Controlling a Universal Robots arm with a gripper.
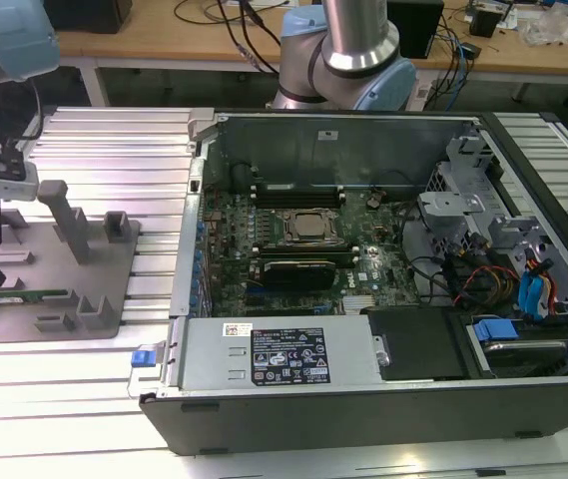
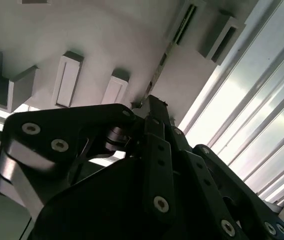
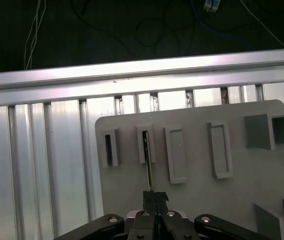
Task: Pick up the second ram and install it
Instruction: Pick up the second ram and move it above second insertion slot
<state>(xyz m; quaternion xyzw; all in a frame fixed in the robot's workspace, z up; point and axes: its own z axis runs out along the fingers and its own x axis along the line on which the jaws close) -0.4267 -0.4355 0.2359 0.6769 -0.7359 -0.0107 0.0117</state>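
Claw (image 3: 154,194) clamped on second ram (image 1: 26,294), grey tray (image 3: 196,200)

Silver arm (image 1: 358,35), pale-blue joint caps (image 1: 19,40), black pincer (image 3: 155,196) linkage, silver screws (image 3: 205,219)

we can read no words or numbers anywhere here. a black label (image 1: 290,356) with white print and small symbols sits on the grey metal cover (image 1: 204,364) along the near side of the open computer case (image 1: 363,419), and its lines are too small for us to make out. just beside it, toward the exterior view's left, a small white sticker (image 1: 238,329) carries dark marks that we cannot read either. the processor lid (image 1: 310,228) bears faint markings, likewise illegible.
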